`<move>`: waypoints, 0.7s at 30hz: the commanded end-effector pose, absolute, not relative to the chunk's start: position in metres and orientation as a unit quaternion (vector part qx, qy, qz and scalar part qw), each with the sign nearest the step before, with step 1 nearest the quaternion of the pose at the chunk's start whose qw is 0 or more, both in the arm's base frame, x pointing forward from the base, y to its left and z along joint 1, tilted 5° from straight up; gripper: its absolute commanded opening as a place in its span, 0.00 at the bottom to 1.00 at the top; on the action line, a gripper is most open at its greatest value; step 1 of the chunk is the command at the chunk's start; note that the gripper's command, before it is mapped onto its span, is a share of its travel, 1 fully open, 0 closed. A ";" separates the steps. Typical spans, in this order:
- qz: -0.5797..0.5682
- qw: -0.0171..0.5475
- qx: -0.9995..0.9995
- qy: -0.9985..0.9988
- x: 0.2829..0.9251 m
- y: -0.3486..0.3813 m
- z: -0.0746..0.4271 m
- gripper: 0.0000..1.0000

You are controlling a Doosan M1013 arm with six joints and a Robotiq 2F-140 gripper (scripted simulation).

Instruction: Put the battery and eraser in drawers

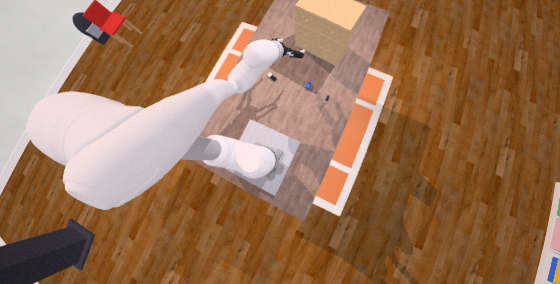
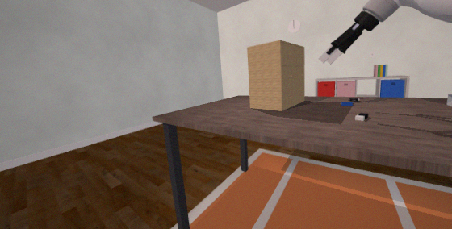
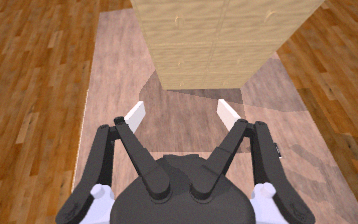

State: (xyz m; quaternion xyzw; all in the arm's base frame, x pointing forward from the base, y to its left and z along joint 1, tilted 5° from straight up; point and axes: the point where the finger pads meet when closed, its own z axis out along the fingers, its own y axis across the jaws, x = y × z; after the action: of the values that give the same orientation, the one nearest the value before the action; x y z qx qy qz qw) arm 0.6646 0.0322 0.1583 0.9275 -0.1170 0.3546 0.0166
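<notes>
While the gripper (image 3: 180, 116) hangs above the desk (image 2: 282, 125) facing the chest (image 2: 276, 75), fingers spread wide on nothing, eraser (image 2: 362, 117) lies apart.

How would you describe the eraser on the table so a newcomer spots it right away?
Start at the tall light wooden chest on the dark brown wooden table. In front of its drawers lie three small things; the eraser is the small white block with a black end, nearest the arm's side, unlike the blue block and the thin black piece.
</notes>
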 end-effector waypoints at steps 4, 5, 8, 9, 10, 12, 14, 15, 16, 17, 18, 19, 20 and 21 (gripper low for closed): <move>0.393 0.033 0.911 -0.122 0.668 0.031 0.154 1.00; 0.393 0.033 0.911 -0.122 0.668 0.031 0.154 1.00; 0.399 0.035 0.908 -0.122 0.669 0.030 0.152 1.00; 0.402 0.035 0.907 -0.122 0.669 0.030 0.152 1.00; 0.406 0.036 0.905 -0.122 0.670 0.030 0.151 1.00; 0.412 0.035 0.902 -0.121 0.671 0.031 0.150 1.00; 0.419 0.037 0.899 -0.121 0.672 0.030 0.149 1.00; 0.423 0.038 0.897 -0.121 0.673 0.029 0.148 1.00; 0.426 0.038 0.896 -0.121 0.673 0.029 0.147 1.00; 0.430 0.038 0.894 -0.121 0.674 0.029 0.146 1.00; 0.434 0.038 0.892 -0.120 0.675 0.030 0.146 1.00; 0.438 0.039 0.890 -0.120 0.676 0.030 0.145 1.00; 0.442 0.040 0.888 -0.120 0.676 0.029 0.144 1.00; 0.446 0.041 0.886 -0.120 0.677 0.029 0.143 1.00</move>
State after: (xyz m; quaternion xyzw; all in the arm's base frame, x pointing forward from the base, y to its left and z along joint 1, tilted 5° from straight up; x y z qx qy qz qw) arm 0.6756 0.0303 0.1469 0.9105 -0.1205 0.3937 0.0391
